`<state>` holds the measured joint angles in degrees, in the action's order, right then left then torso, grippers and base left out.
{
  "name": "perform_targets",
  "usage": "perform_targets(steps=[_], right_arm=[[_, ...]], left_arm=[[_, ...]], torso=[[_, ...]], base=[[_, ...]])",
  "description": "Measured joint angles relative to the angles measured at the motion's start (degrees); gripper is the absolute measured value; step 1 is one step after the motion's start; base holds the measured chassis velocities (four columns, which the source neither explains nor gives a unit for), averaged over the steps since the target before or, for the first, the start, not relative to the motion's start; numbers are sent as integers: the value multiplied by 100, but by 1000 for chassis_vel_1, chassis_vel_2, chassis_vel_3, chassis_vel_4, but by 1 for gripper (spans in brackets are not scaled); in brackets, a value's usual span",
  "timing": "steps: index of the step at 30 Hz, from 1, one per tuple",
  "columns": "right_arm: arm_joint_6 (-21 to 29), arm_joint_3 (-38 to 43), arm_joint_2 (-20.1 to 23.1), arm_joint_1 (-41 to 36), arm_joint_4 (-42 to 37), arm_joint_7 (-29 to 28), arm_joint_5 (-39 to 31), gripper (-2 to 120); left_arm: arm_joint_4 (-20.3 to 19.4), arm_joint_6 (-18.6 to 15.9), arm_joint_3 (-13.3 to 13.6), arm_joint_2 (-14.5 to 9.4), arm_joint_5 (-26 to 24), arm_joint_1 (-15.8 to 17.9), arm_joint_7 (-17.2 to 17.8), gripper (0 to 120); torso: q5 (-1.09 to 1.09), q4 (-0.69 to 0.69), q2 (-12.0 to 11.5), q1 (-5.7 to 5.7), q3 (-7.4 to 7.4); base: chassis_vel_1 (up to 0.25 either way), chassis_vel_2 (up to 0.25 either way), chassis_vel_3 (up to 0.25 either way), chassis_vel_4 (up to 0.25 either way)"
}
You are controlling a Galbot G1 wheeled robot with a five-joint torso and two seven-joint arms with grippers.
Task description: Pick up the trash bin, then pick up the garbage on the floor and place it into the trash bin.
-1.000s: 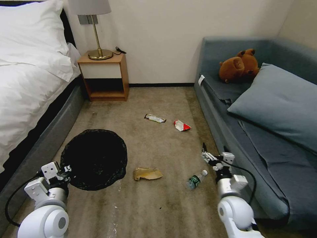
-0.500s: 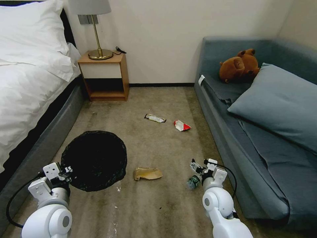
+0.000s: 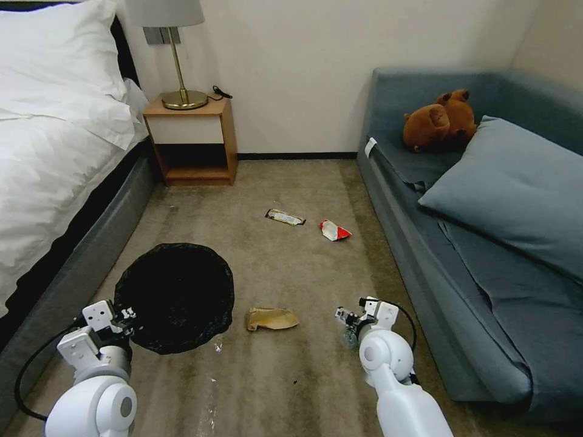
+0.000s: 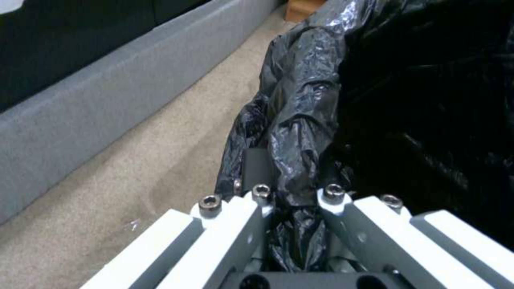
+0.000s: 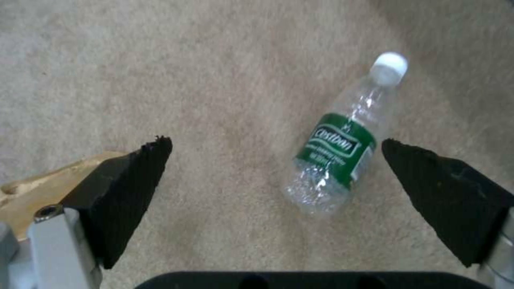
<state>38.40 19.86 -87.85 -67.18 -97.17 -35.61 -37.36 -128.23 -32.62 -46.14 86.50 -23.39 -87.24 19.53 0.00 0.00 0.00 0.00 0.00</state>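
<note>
The trash bin (image 3: 175, 297), lined with a crinkly black bag, is at the lower left of the head view. My left gripper (image 3: 124, 315) is shut on its near rim, and the left wrist view shows the fingers pinching the bag (image 4: 300, 120). My right gripper (image 5: 273, 142) hangs open over the clear bottle (image 5: 335, 160) with the green label, which lies on the carpet between the two black pads. In the head view that gripper (image 3: 349, 318) covers most of the bottle. More garbage lies about: crumpled brown paper (image 3: 271, 318), a red-white wrapper (image 3: 334, 230) and a flat snack wrapper (image 3: 285, 216).
A white bed (image 3: 54, 158) runs along the left, and a blue sofa (image 3: 461, 243) with a pillow and a brown plush toy (image 3: 438, 124) runs along the right. A wooden nightstand (image 3: 193, 142) with a lamp stands at the back wall. Carpet lies between them.
My right gripper has swung left and back toward me, from beside the sofa to over the bottle. The left gripper and the bin have shifted only slightly.
</note>
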Motion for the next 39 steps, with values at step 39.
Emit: perform_targets(steps=[39], right_arm=[[-1012, 713, -413, 1065, 2874, 504, 387, 100]], left_arm=[[-183, 201, -69, 101, 15, -193, -19, 1]], torso=[[0, 0, 0, 0, 0]], base=[[0, 0, 0, 0]])
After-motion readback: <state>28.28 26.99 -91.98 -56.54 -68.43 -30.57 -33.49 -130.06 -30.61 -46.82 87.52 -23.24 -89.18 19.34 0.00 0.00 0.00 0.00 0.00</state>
